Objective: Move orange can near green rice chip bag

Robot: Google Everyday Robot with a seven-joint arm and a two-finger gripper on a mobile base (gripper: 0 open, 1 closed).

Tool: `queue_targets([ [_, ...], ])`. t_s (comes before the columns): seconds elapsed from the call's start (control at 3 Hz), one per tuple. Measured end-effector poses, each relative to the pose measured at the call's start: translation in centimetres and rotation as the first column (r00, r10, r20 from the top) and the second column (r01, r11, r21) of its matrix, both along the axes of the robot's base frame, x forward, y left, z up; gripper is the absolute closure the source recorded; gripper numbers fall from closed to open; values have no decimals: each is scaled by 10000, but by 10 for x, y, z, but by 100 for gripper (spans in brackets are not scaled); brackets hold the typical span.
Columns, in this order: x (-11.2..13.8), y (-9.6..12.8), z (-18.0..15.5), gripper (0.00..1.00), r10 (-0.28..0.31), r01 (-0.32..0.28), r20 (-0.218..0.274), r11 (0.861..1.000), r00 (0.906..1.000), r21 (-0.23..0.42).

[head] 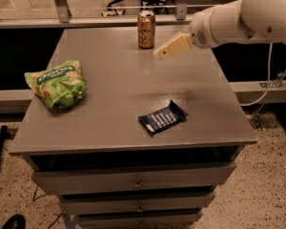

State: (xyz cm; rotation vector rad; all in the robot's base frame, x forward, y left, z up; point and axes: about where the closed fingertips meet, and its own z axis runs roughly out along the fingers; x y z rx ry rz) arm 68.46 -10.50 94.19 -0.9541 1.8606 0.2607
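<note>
The orange can stands upright near the far edge of the grey table, a little right of its middle. The green rice chip bag lies on the left side of the table, well apart from the can. My gripper comes in from the upper right on a white arm. Its cream tip hangs above the table just right of the can and a little nearer than it, not touching it. It holds nothing that I can see.
A flat dark blue wrapper lies right of centre near the table's front edge. Drawers sit under the tabletop. A rail with posts runs behind the far edge. A cable hangs at the right.
</note>
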Motion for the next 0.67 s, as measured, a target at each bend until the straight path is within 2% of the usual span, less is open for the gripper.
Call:
queue_targets([
  [0.33,42,15,-8,0,-481,429,567,9952,9972,882],
  [0.67,81,30,-19,0,-692,596,672,9891,9953,1345],
])
